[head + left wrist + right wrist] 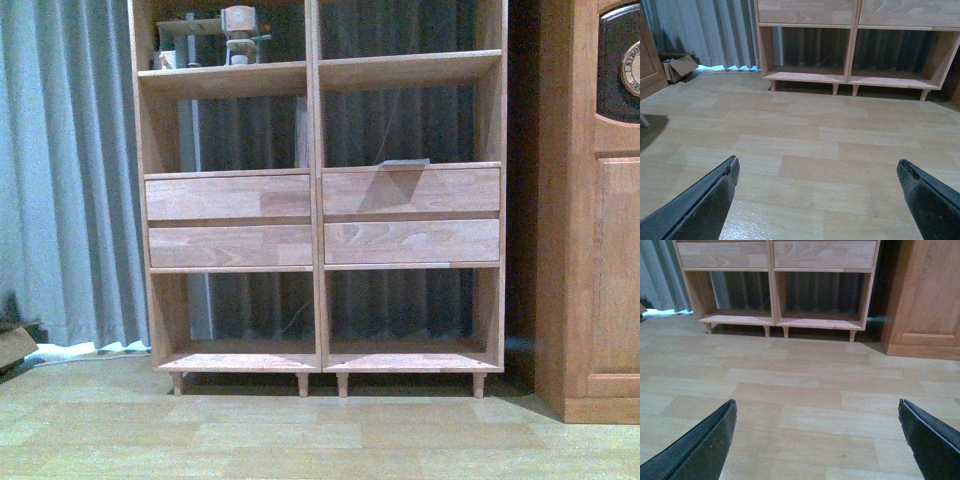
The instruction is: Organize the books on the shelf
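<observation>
**Op:** Status? Which step?

**Me:** Start of the job, I reckon: nothing picked up yet. Left gripper (817,162) and right gripper (817,402) are both spread wide w/ nothing btwn the fingers. They hang over the pale wood-plank floor (805,135), well short of the tall light-wood open-backed shelf (314,120).

**Op:** Where are the books?

**Me:** Can't pick them out for sure. Neither wrist view shows one. Front view has a thin pale flat thing (405,161) lying atop the right drawer block, in the middle right bay. Maybe a book, but too small to tell.

**Op:** Next move?

**Me:** Prob. find the books first, then lift an arm to that bay. If it's the floppy softcover lying flat, it'd be awkward to pinch, so I'd come in at its edge, approx. level w/ the board. The darker orange-brown cabinet (590,250) on the right isn't the target.
</observation>
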